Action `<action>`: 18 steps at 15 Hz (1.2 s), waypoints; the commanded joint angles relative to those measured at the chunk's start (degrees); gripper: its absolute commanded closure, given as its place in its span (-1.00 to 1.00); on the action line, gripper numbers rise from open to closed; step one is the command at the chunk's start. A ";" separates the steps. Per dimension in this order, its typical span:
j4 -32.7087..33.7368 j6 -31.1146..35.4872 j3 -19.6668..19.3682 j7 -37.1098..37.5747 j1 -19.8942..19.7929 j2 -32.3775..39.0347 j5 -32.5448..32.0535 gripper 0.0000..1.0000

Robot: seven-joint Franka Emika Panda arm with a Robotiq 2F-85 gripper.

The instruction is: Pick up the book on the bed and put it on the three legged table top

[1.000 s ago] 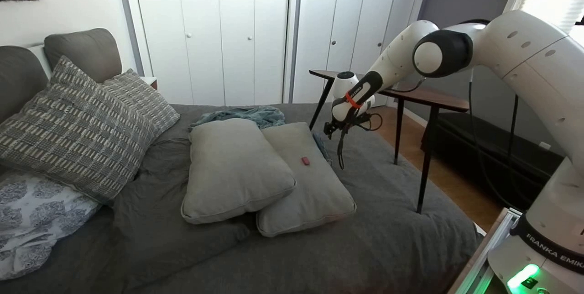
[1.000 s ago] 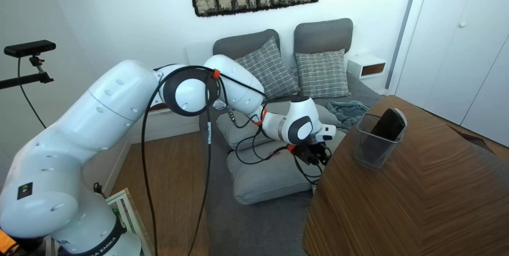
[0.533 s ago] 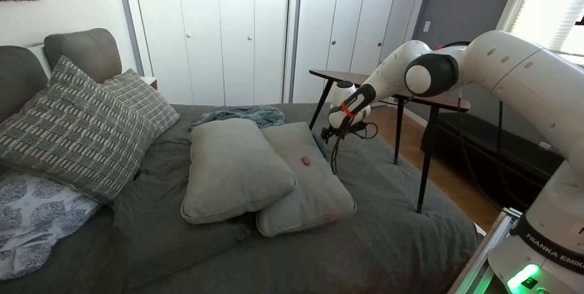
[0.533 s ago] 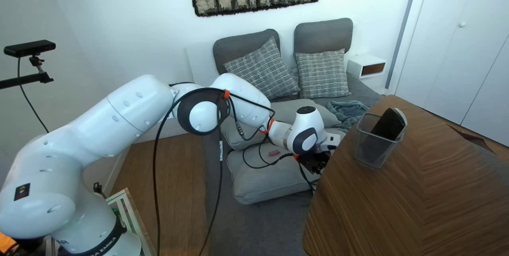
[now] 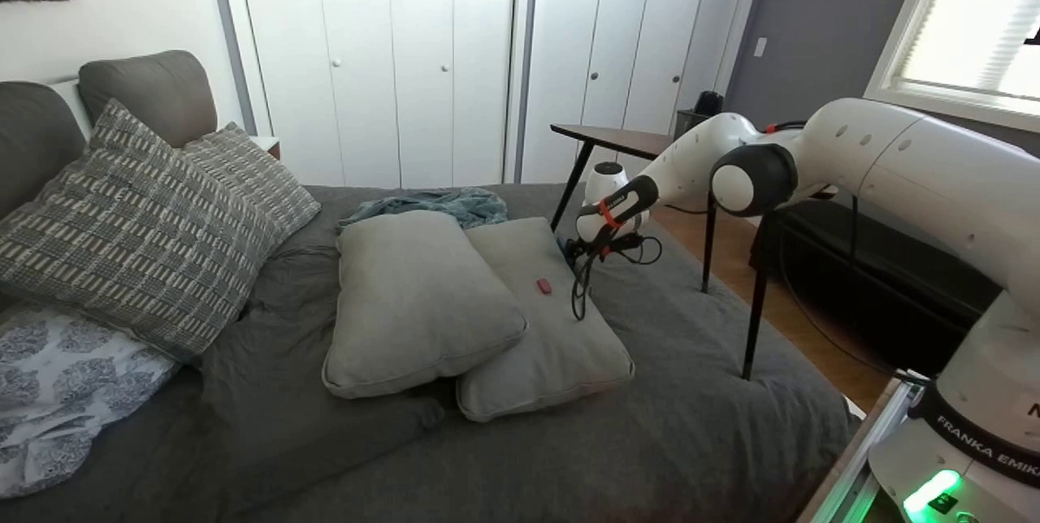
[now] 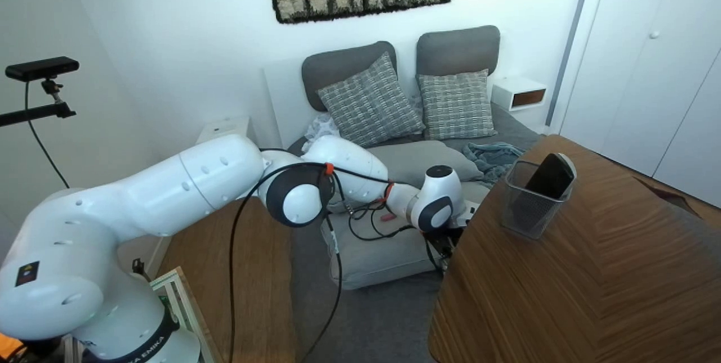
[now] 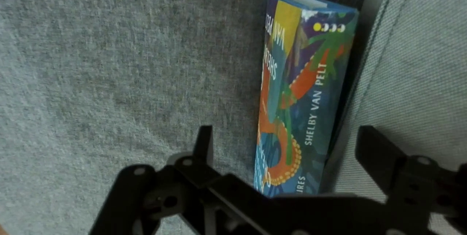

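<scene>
With 12 at the top of each view, plaid cushions [image 5: 154, 239] come leftmost in an exterior view, between 9 and 10 o'clock from two plain pillows [image 5: 561, 352]. These overlap on the bed [image 5: 634, 458], and a small red object [image 5: 544, 286] lies on the lower one.

In the wrist view, the end effector [image 7: 285, 136] is spread wide and has hold of nothing. One finger [image 7: 203, 147] is over the bed at 8 o'clock from the book [image 7: 310, 100], which stands on edge, spine up, its length pointing just past 12; the other finger [image 7: 375, 151] is at 4 o'clock, over a pillow's edge. That pillow, close along the book's 3 o'clock side, probably helps prop it, though contact can't be made out. Spine up offers the jaws its thin side, likely why they straddle it so. This looks like lining up for the grasp; lower down, the pillow-side finger may meet soft fabric first.

Rightmost in an exterior view is the table [image 6: 597, 273], the book's goal, at 3 o'clock from the end effector. A mesh basket [image 6: 521, 216] holding a dark object [image 6: 549, 177] stands near its edge, so the broad wood at 4 o'clock from it seems the better landing spot.
</scene>
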 commanded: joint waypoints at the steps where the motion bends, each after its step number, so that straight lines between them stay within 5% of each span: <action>1: 11.62 -4.16 -0.83 1.97 -1.01 7.39 0.41 -0.89; 4: 16.59 -5.59 -1.03 3.48 -2.00 10.76 0.69 -0.83; 5: 9.25 -2.80 -1.36 4.18 -1.33 6.19 0.94 -0.64; 6: 9.95 -2.86 -1.45 4.68 -1.58 6.66 0.95 -0.30; 7: 10.10 -2.96 -1.64 5.04 -1.67 6.62 0.91 -0.27; 16: 9.08 -2.55 -1.38 5.82 -1.73 6.41 0.98 0.97; 18: 9.19 -2.64 -0.86 5.20 -1.84 6.34 1.13 1.00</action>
